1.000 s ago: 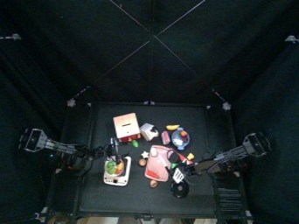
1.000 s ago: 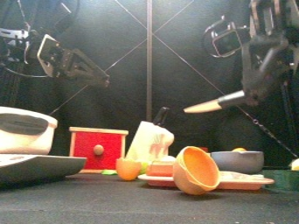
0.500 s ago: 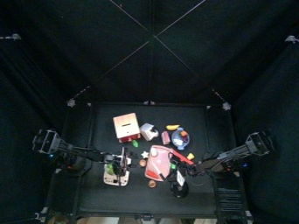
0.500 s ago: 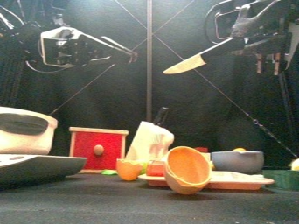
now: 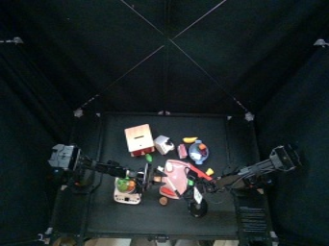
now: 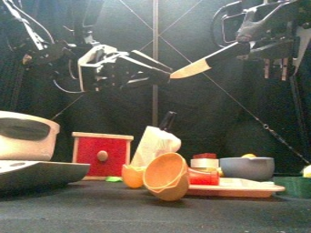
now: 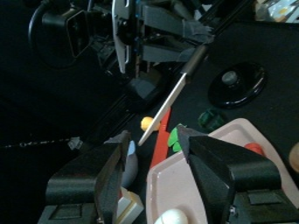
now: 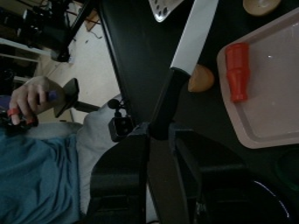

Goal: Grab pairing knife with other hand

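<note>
The paring knife (image 6: 202, 62) has a pale blade and a black handle. My right gripper (image 6: 252, 38) is shut on the handle and holds the knife high above the table, blade pointing left and slightly down. The right wrist view shows the handle (image 8: 165, 94) between its jaws. My left gripper (image 6: 158, 65) is open and raised, its fingertips just short of the blade tip. In the left wrist view the knife (image 7: 176, 92) points at the gap between the open jaws (image 7: 163, 157). From above, the left gripper (image 5: 133, 175) and the right gripper (image 5: 216, 179) face each other.
On the table stand a red drawer box (image 6: 102, 151), a white carton (image 6: 155, 146), a tipped wooden bowl (image 6: 165, 176), a pink tray (image 6: 249, 187) and a white dish (image 6: 25, 136) at the left. A person's hand (image 8: 35, 101) shows beyond the table's edge.
The right gripper lifted the knife and turned its blade leftward. The left arm swung right until its open jaws reached the blade tip. The wooden bowl shifted left.
</note>
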Controlling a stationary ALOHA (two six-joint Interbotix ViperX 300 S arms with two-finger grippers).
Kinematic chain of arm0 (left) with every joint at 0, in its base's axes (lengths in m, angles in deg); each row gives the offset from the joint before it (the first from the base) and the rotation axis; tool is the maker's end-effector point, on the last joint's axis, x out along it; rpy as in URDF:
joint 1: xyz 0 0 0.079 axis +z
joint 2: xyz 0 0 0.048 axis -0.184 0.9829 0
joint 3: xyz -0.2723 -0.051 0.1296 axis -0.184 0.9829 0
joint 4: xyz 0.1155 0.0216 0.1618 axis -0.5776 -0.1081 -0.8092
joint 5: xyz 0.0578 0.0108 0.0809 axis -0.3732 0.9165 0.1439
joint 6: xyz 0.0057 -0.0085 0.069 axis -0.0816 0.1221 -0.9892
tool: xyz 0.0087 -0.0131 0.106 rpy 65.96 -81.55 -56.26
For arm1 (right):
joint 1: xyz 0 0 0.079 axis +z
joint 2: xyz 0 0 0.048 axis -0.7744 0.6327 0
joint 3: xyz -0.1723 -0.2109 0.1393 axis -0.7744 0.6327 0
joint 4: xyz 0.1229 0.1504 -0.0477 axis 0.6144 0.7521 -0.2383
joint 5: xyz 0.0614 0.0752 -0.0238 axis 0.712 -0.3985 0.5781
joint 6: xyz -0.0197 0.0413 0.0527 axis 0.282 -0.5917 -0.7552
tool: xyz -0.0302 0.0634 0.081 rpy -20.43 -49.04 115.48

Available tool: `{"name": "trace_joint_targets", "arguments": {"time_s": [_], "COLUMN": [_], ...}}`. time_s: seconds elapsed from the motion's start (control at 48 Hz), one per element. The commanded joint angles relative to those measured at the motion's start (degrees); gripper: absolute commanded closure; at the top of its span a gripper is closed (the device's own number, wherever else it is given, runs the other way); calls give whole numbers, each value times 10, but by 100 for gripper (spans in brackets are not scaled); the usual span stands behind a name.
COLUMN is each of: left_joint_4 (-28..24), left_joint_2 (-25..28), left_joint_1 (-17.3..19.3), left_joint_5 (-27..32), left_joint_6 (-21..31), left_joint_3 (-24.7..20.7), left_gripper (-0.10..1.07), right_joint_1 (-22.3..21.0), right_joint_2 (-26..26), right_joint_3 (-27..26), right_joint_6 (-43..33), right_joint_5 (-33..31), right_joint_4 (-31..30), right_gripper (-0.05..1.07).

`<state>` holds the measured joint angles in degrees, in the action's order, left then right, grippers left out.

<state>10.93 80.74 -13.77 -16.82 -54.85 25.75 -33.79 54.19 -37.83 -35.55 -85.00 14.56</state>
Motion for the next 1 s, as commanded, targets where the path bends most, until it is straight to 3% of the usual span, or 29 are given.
{"name": "trace_joint_targets", "arguments": {"time_s": [0.0,0.417,0.583,0.979], "left_joint_4": [-2,-47,-83,-85], "left_joint_2": [-1,8,9,10], "left_joint_1": [10,12,13,17], "left_joint_5": [-6,-6,-6,14], "left_joint_6": [-1,-33,-76,-185], "left_joint_3": [-13,-15,-15,-19], "left_gripper": [13,30,30,31], "right_joint_1": [-2,-4,-4,-4], "right_joint_2": [-3,3,3,3], "right_joint_3": [-7,-11,-10,-10], "right_joint_6": [-1,-1,-2,-2], "right_joint_5": [4,4,4,4], "right_joint_4": [-1,0,8,9], "right_gripper": [60,60,60,60]}}
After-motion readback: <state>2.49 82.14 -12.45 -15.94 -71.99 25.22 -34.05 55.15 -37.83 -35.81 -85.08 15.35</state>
